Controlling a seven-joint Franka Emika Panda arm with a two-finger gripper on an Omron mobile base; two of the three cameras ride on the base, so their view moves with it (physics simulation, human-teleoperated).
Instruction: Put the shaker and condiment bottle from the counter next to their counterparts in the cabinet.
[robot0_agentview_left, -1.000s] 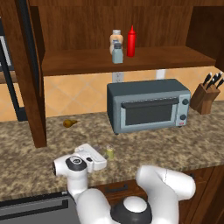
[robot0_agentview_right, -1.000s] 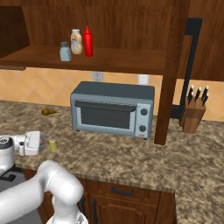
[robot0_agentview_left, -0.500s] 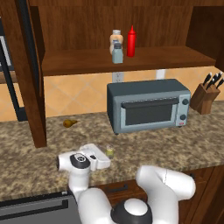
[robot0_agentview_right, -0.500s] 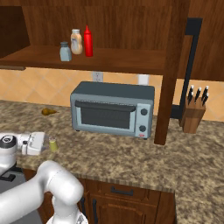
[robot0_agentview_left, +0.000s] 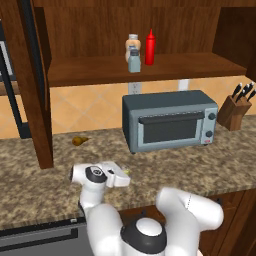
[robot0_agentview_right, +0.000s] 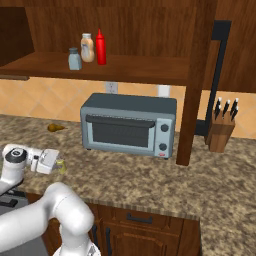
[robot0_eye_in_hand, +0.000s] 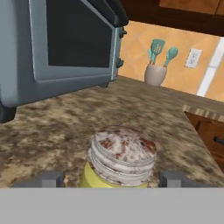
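Reaching further right along the counter's (robot0_agentview_left: 210, 165) front edge, the gripper (robot0_eye_in_hand: 111, 178) now straddles the shaker (robot0_eye_in_hand: 121, 158). Its spread, unclosed fingers flank the shaker in the hand view; the base views show the red bottle (robot0_agentview_left: 150, 47) on the cabinet (robot0_agentview_left: 175, 67) shelf.

The shaker (robot0_eye_in_hand: 121, 159) stands between the parted fingers (robot0_eye_in_hand: 50, 178) with bare tabletop (robot0_agentview_left: 210, 165) around it. The toaster oven (robot0_agentview_left: 169, 120) blocks the far side. On the cabinet shelf (robot0_agentview_left: 200, 65), room lies right of the red bottle (robot0_agentview_left: 150, 47).
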